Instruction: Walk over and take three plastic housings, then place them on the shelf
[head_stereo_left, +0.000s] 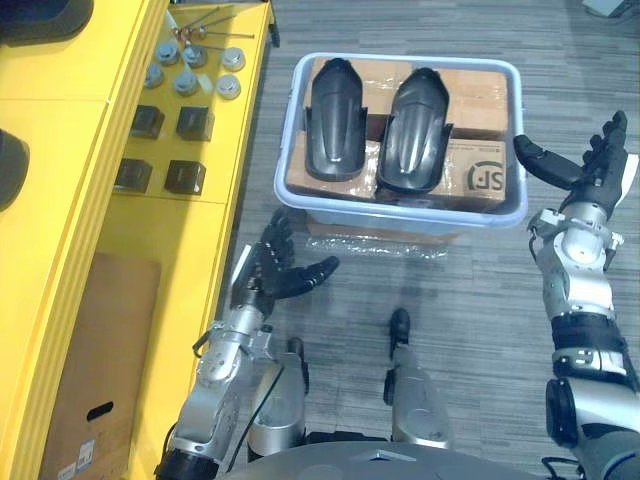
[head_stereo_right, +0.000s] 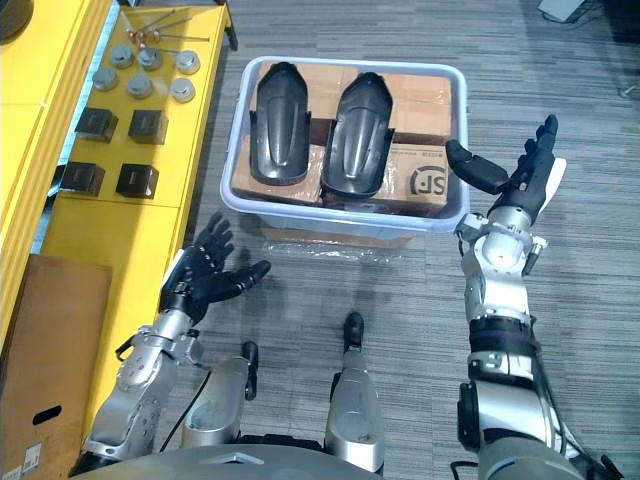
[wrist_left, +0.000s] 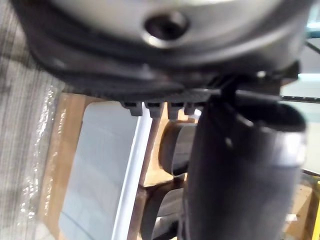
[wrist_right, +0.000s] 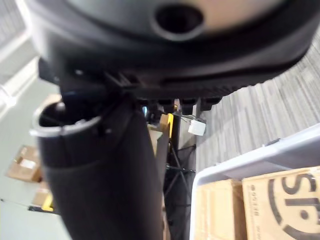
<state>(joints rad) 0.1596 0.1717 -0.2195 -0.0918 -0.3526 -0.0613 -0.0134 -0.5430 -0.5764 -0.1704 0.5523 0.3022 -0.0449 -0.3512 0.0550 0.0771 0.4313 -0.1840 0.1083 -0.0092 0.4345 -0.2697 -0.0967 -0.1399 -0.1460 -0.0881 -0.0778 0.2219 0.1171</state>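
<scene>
Two black plastic housings (head_stereo_left: 333, 120) are laid side by side in the pale blue plastic tub (head_stereo_left: 400, 213), upper centre, long axes up the frame. The left hand (head_stereo_left: 275, 270) is held spread below its lower-left corner; the right hand (head_stereo_left: 590, 165), likewise spread beside its right rim, is judged nearer.
</scene>
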